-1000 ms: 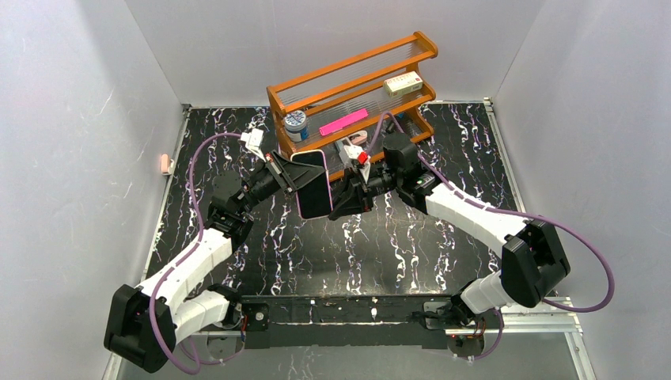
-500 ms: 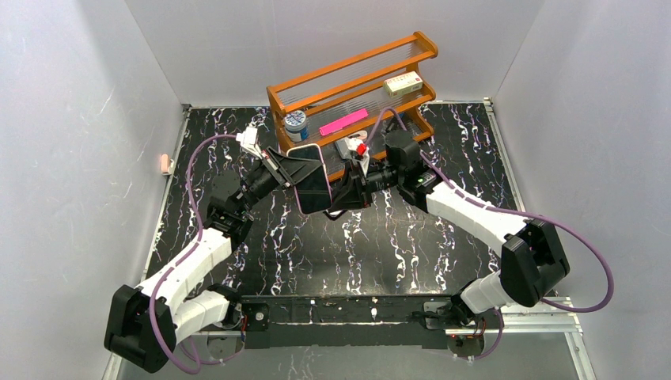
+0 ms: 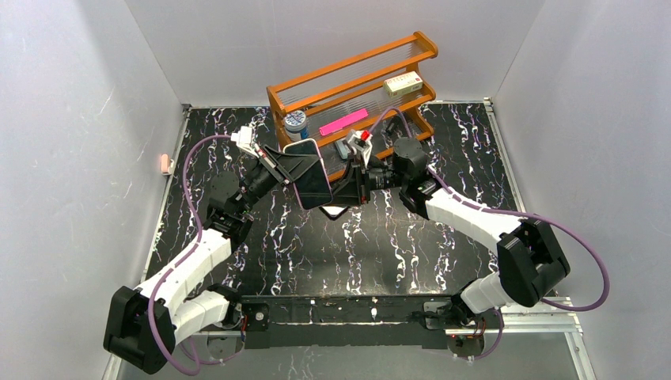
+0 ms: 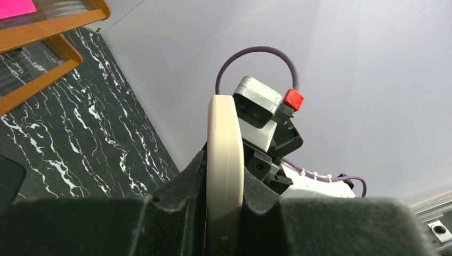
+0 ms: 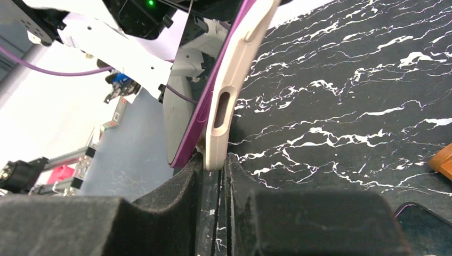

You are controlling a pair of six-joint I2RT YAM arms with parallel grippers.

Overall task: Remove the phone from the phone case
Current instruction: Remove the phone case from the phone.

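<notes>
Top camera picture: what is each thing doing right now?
Purple-edged dark-screen phone, held above the black marbled table, one corner lifted out of its case.
Cream-coloured phone case, pinched by the left pincer.
Left pincer, shut on the case.
Right pincer, opening at the case edge.
Orange wooden rack, upright.

I can't read a single word or number from here. The small box (image 3: 402,83) on the middle shelf of the wooden rack (image 3: 352,66) carries some print, and the blue-lidded jar (image 3: 295,121) on the same shelf has a pale label, but both are too small for me to make out. The phone (image 3: 309,181) shows me only a dark screen, and on the cream phone case (image 5: 237,64), seen edge-on in both wrist views, I find no lettering I can read.
</notes>
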